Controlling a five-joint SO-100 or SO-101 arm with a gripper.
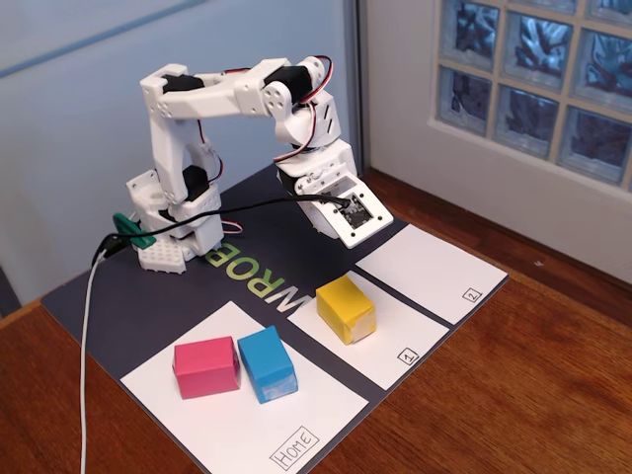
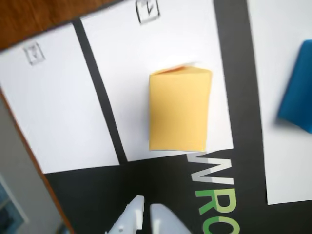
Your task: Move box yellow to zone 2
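Dark mat (image 1: 148, 306) with white zone sheets (image 1: 434, 269) covers a wooden table (image 1: 533, 375).

Yellow box (image 1: 346, 308): matt paper wrap with a visible fold. Pink block (image 1: 206, 366) and blue block (image 1: 267, 363): same matt paper. Mat (image 1: 118, 306): dark, smooth, matt, with white paper-like zones. Arm (image 1: 232, 94): white plastic, slightly glossy. Table (image 1: 533, 375): polished wood. Window (image 1: 538, 74): glass blocks.
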